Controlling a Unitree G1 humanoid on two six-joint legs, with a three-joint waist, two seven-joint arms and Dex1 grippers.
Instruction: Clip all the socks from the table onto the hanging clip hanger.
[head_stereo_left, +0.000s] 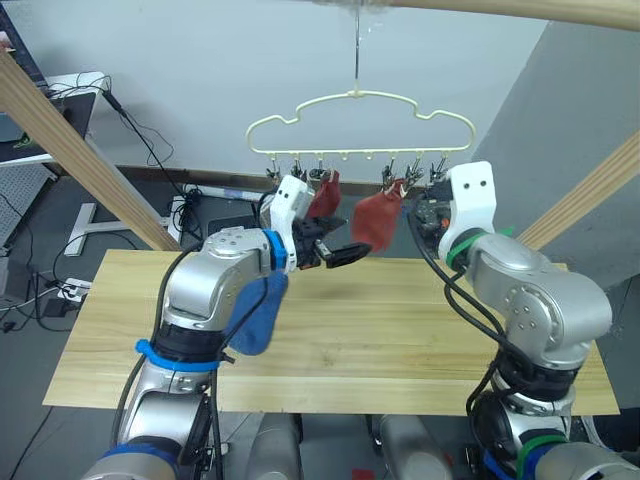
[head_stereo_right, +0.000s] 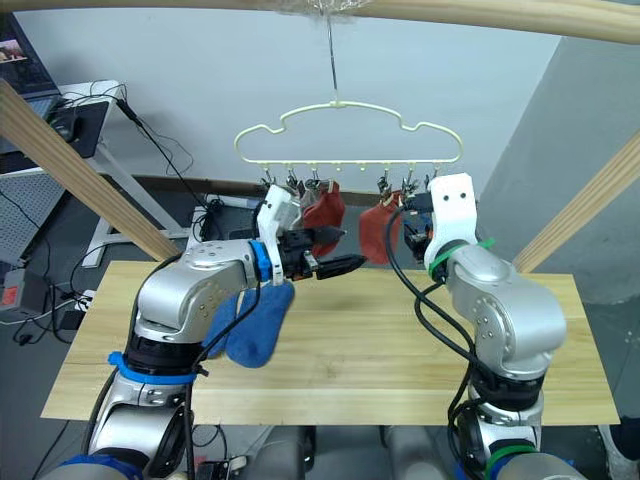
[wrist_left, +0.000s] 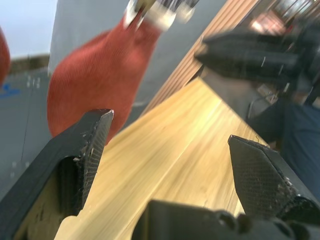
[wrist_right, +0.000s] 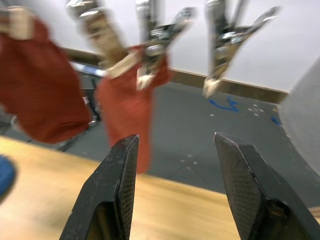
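Head views: two rust-red socks (head_stereo_left: 378, 220) hang toe-down, long axis vertical, from the clip hanger (head_stereo_left: 360, 125). A blue sock (head_stereo_left: 258, 312) lies on the table, under the left forearm, long axis sloping toward the front edge. Left wrist view: left gripper (wrist_left: 167, 150) spread, empty, one red sock just beyond it. Right wrist view: right gripper (wrist_right: 176, 165) spread, empty, free metal clips (wrist_right: 222, 45) above.
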